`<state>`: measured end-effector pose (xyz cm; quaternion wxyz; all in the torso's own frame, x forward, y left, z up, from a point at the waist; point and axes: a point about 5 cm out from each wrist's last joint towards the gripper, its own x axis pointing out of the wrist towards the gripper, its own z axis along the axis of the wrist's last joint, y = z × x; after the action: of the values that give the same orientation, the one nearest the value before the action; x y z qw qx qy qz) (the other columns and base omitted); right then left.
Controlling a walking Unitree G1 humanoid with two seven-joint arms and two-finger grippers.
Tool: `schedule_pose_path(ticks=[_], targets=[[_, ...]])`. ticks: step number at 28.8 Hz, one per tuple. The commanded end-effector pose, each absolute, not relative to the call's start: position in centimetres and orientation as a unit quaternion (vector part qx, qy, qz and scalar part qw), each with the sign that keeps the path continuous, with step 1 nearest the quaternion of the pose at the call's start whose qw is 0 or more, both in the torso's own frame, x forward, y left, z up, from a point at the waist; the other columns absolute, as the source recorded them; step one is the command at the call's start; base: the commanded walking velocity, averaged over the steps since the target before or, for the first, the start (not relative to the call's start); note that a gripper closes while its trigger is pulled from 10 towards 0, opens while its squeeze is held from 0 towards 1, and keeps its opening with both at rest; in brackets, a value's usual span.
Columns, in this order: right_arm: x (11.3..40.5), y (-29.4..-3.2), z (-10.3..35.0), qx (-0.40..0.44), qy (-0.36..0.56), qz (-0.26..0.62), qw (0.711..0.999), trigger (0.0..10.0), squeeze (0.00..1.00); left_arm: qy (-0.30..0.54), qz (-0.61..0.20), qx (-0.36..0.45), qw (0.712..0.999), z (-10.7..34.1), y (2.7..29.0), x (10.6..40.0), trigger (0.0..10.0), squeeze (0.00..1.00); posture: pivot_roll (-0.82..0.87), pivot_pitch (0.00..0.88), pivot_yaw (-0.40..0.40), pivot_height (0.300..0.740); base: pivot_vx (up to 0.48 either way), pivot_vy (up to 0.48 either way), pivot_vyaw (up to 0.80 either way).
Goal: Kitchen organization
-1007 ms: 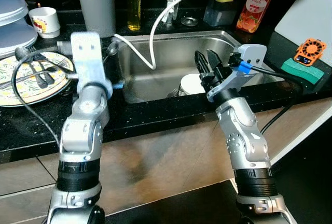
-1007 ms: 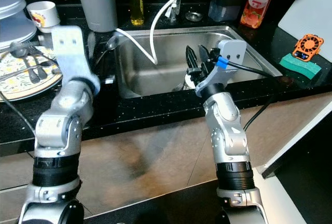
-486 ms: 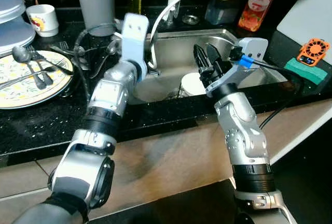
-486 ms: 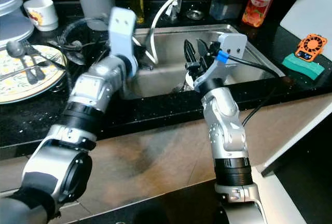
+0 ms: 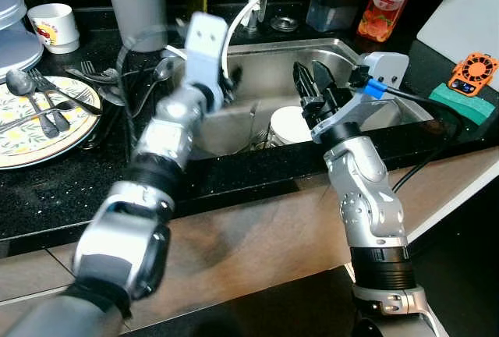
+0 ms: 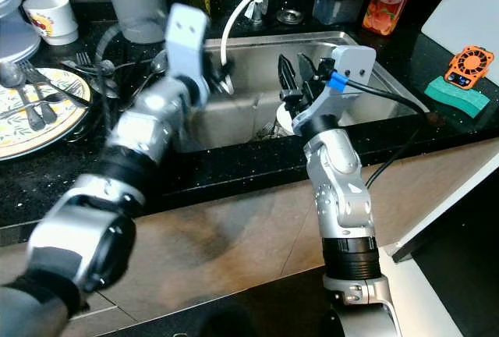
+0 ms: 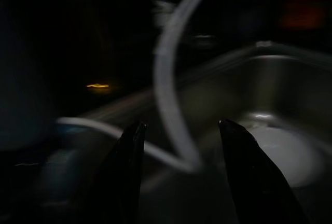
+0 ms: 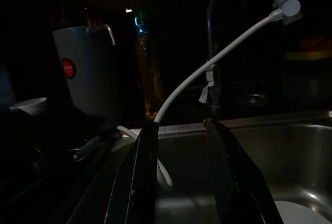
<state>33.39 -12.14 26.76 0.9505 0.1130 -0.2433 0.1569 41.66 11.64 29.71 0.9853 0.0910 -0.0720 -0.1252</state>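
Both our arms reach over the sink (image 5: 343, 52).
Our left gripper (image 7: 181, 177) and right gripper (image 5: 313, 87) hang parted, empty; a white bowl (image 5: 290, 125) lies below the right gripper.

Sink (image 5: 265, 64): brushed stainless steel, dull sheen. Table (image 5: 47, 189): glossy black speckled stone. Hose (image 5: 257, 5): smooth white plastic. Plate (image 5: 15, 146): glazed, patterned ceramic. Cutlery (image 5: 35, 103): polished metal. Sponge (image 5: 456, 103): matt green, rough.
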Motion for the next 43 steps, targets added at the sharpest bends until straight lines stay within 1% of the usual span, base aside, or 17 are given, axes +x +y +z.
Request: schedule_pose_path(ticks=[1, 3, 7, 8, 12, 14, 19, 20, 21, 27, 28, 32, 38, 39, 40, 41, 43], targets=[[33.3, -12.0, 27.1, 0.120, -0.248, 0.159, 0.948, 10.0, 0.00, -0.023, -0.097, 0.110, 0.989, 27.9, 13.0, 42.0, 10.0, 0.00, 0.12, 0.081, -0.043, 0.740, 0.000, 0.000, 0.00], [33.3, -12.0, 27.2, 0.121, -0.248, 0.159, 0.948, 10.0, 0.00, 0.012, -0.074, 0.102, 0.992, 26.8, 14.8, 42.3, 10.0, 0.00, 0.13, 0.087, -0.043, 0.740, 0.000, 0.000, 0.00], [33.2, -11.9, 27.3, 0.125, -0.248, 0.161, 0.947, 10.0, 0.00, 0.041, -0.069, 0.096, 0.992, 25.7, 15.9, 42.4, 10.0, 0.00, 0.13, 0.093, -0.039, 0.740, 0.000, 0.000, 0.00], [33.1, -12.0, 27.6, 0.134, -0.249, 0.165, 0.945, 10.0, 0.00, 0.062, -0.063, 0.082, 0.993, 25.1, 16.8, 42.4, 10.0, 0.00, 0.12, 0.106, -0.027, 0.740, 0.000, 0.000, 0.00], [32.8, -12.2, 27.9, 0.147, -0.254, 0.166, 0.942, 10.0, 0.00, 0.071, -0.046, 0.094, 0.992, 25.1, 18.0, 42.4, 10.0, 0.00, 0.12, 0.117, -0.017, 0.740, 0.000, 0.000, 0.00], [32.8, -12.2, 27.9, 0.147, -0.254, 0.166, 0.942, 10.0, 0.00, 0.071, -0.046, 0.094, 0.992, 25.1, 18.0, 42.4, 10.0, 0.00, 0.12, 0.117, -0.017, 0.740, 0.000, 0.000, 0.00], [31.7, -12.4, 27.8, 0.155, -0.256, 0.163, 0.940, 10.0, 0.00, 0.075, -0.044, 0.096, 0.992, 25.8, 19.3, 42.4, 10.0, 0.00, 0.11, 0.166, 0.010, 0.740, 0.000, 0.000, 0.00], [31.5, -12.4, 27.7, 0.156, -0.256, 0.161, 0.940, 10.0, 0.00, 0.072, -0.047, 0.095, 0.992, 26.1, 19.4, 42.4, 10.0, 0.27, 0.11, 0.168, 0.010, 0.740, 0.000, 0.000, 0.00], [31.4, -12.5, 27.6, 0.158, -0.255, 0.160, 0.941, 10.0, 0.00, 0.070, -0.054, 0.091, 0.992, 26.3, 19.4, 42.4, 10.0, 1.00, 0.11, 0.176, 0.012, 0.740, 0.000, 0.000, 0.00], [31.2, -12.5, 27.7, 0.162, -0.252, 0.163, 0.940, 10.0, 0.00, 0.068, -0.053, 0.081, 0.993, 27.2, 20.2, 42.3, 10.0, 1.00, 0.13, 0.204, 0.009, 0.740, 0.000, 0.000, 0.00], [31.1, -12.4, 27.7, 0.163, -0.251, 0.167, 0.939, 10.0, 0.00, 0.069, -0.057, 0.071, 0.994, 27.4, 20.3, 42.3, 10.0, 0.00, 0.14, 0.215, 0.004, 0.740, 0.000, 0.000, 0.00], [31.1, -12.0, 28.3, 0.159, -0.256, 0.183, 0.936, 10.0, 0.00, 0.065, -0.076, 0.033, 0.994, 27.9, 20.4, 42.3, 10.0, 0.00, 0.14, 0.234, -0.010, 0.740, 0.000, 0.000, 0.00], [31.2, -11.6, 29.1, 0.150, -0.268, 0.199, 0.931, 10.0, 0.00, 0.062, -0.082, 0.020, 0.994, 28.2, 20.8, 42.2, 10.0, 0.00, 0.15, 0.250, -0.015, 0.740, 0.000, 0.000, 0.00], [31.3, -11.3, 29.6, 0.146, -0.274, 0.207, 0.928, 10.0, 0.00, 0.068, -0.100, 0.019, 0.992, 28.4, 20.7, 42.1, 10.0, 0.00, 0.15, 0.257, -0.016, 0.740, 0.000, 0.000, 0.00], [31.4, -11.2, 30.0, 0.145, -0.279, 0.213, 0.925, 10.0, 0.00, 0.080, -0.107, 0.039, 0.990, 28.5, 20.8, 42.1, 10.0, 0.00, 0.15, 0.260, -0.015, 0.740, 0.000, 0.000, 0.00], [31.4, -11.2, 30.0, 0.145, -0.279, 0.213, 0.925, 10.0, 0.00, 0.080, -0.107, 0.039, 0.990, 28.5, 20.8, 42.1, 10.0, 0.00, 0.15, 0.260, -0.015, 0.740, 0.000, 0.000, 0.00], [31.4, -11.0, 30.3, 0.146, -0.281, 0.218, 0.923, 10.0, 0.00, 0.114, -0.113, 0.067, 0.985, 28.4, 21.3, 41.8, 10.0, 0.00, 0.16, 0.260, 0.000, 0.740, 0.000, 0.000, 0.00]])
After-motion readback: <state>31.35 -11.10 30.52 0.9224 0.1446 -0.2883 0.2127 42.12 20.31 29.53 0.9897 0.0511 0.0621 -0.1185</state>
